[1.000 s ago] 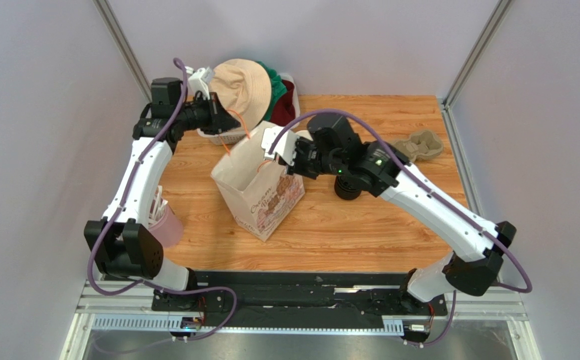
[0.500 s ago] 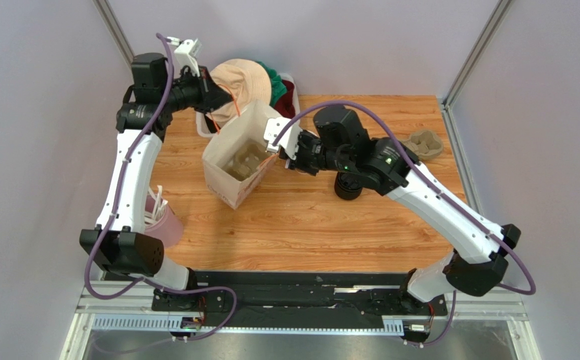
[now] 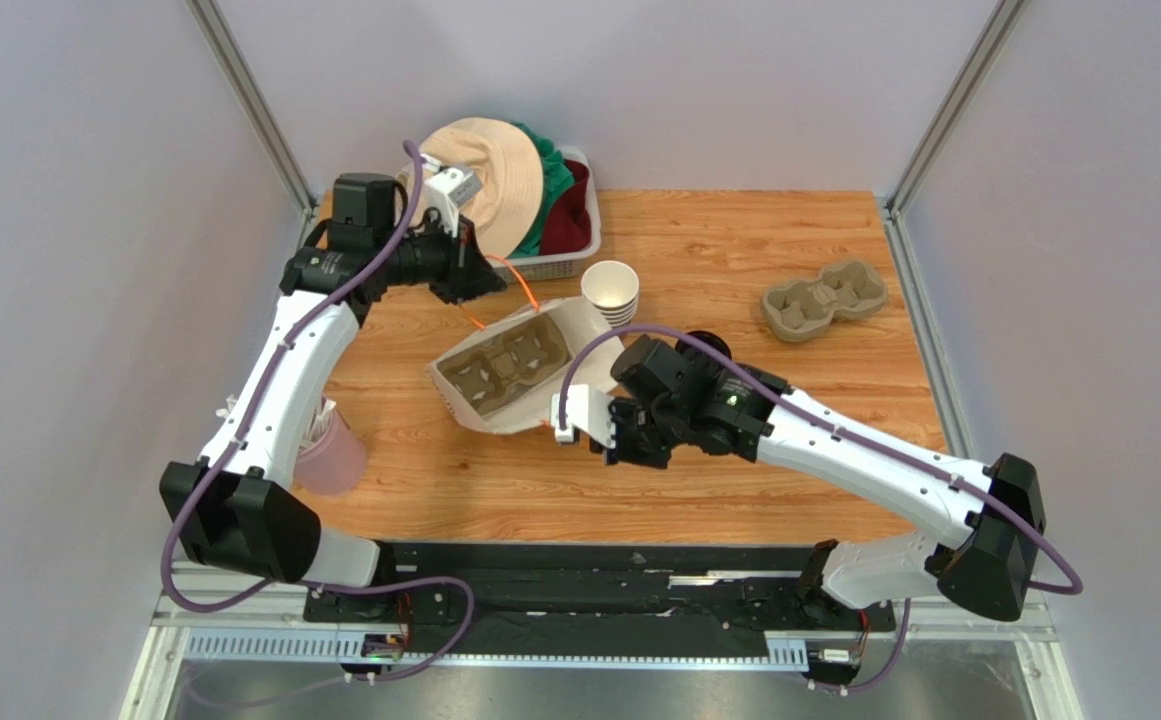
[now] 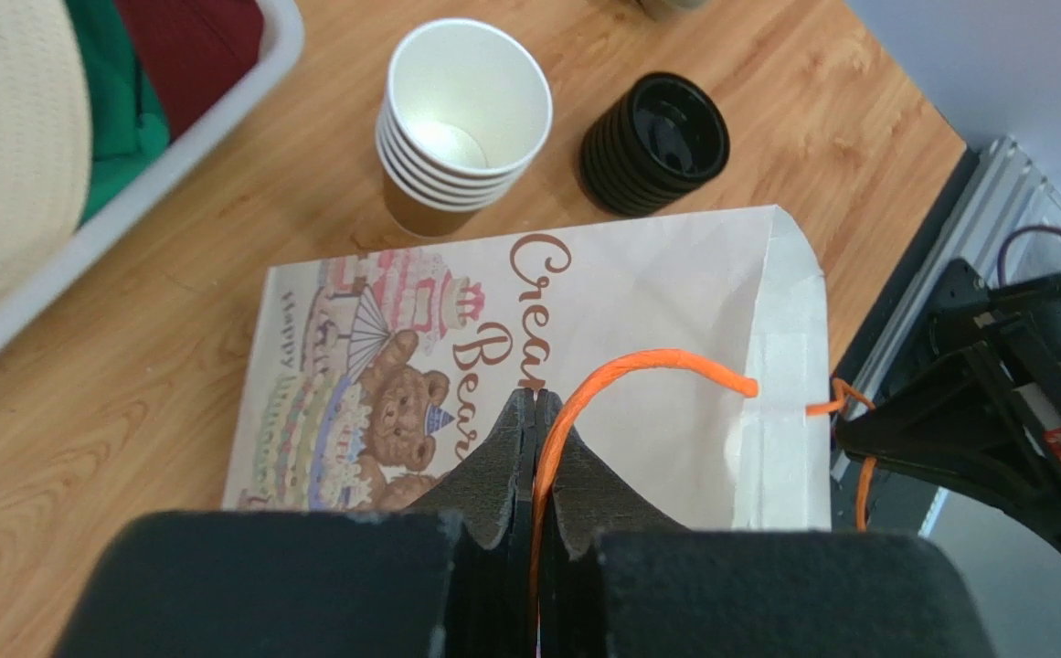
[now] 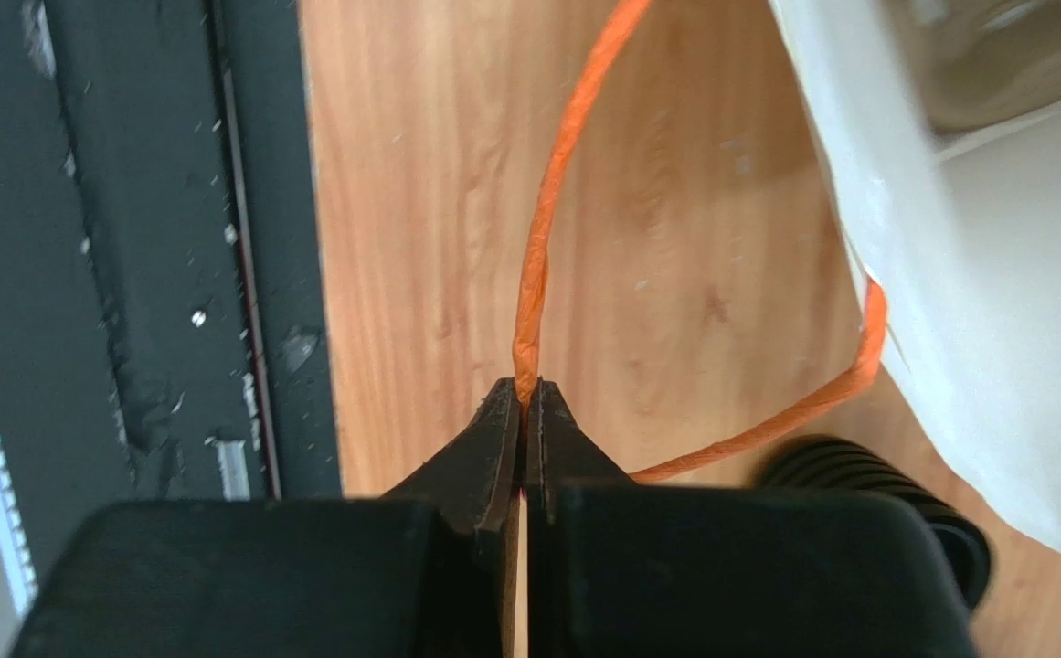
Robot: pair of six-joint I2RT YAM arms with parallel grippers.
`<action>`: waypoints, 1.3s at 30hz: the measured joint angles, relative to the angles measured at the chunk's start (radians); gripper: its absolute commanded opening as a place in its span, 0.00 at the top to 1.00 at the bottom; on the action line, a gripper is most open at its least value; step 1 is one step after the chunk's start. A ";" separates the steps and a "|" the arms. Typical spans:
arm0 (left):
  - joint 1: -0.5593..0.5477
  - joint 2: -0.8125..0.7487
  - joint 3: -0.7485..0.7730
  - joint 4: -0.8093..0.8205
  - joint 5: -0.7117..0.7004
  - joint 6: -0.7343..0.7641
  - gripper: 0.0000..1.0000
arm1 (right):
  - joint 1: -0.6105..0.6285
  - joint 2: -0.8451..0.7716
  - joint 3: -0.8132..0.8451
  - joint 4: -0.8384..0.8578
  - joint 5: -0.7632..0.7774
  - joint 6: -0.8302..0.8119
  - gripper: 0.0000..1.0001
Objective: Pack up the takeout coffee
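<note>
The paper bag [image 3: 574, 324] sits mid-table, one orange handle [image 4: 646, 368] stretched to the left gripper [image 4: 536, 405] on its far-left side, the other to the right gripper [image 5: 522, 391] toward the near edge, barring both flanks. A stack of paper cups [image 3: 610, 290] stands at its far-right corner, with black lids [image 4: 655, 143] to its right. Bare wood lies between these and the cup carrier [image 3: 824, 300] by the right edge; the right arm [image 3: 842, 450] crosses the near-right corner.
</note>
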State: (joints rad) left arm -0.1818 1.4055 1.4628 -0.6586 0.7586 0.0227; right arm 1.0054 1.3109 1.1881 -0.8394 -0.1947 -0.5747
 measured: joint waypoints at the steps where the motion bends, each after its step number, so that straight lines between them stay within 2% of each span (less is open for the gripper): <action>1: -0.007 0.000 -0.008 -0.011 0.003 0.011 1.00 | 0.013 0.000 -0.024 -0.008 0.000 -0.002 1.00; 7: -0.016 -0.019 -0.011 -0.033 0.074 0.055 1.00 | 0.064 -0.034 -0.077 -0.031 -0.021 -0.016 1.00; 15: -0.082 -0.076 -0.034 -0.085 0.129 0.125 1.00 | 0.106 -0.068 -0.116 -0.032 -0.050 -0.017 1.00; 31: -0.124 -0.084 -0.070 -0.296 0.183 0.303 1.00 | 0.176 -0.028 -0.127 -0.044 -0.052 -0.032 1.00; 39: -0.124 -0.069 -0.082 -0.395 0.190 0.397 1.00 | 0.251 0.040 -0.127 -0.007 -0.032 -0.022 1.00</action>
State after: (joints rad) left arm -0.3061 1.3365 1.3804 -1.0538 0.9489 0.4198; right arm 1.2560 1.3510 1.0615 -0.8467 -0.2268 -0.5964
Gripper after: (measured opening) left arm 0.008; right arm 0.011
